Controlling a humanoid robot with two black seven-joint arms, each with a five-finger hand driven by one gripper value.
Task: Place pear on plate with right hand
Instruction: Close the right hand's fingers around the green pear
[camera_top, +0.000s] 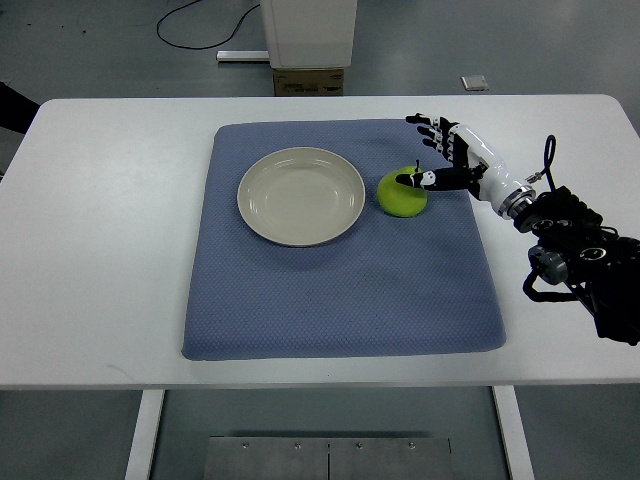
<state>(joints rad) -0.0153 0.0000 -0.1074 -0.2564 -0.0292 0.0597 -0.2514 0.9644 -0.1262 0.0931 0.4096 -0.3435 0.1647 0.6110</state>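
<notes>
Right hand reaching the pear, grasp not yet closed

The right hand comes in from the table's right edge with its fingers spread wide and holding nothing; the thumb lies across the top of the green pear, which sits on the blue mat near the mat's far right corner, just beside the empty plate. I judge this the reach-and-grasp step: next the fingers must curl round the fruit, lift it clear, and carry it a short way left over the plate's rim. Count: one pear, one plate, one mat, one white table. The left arm does not show.
</notes>
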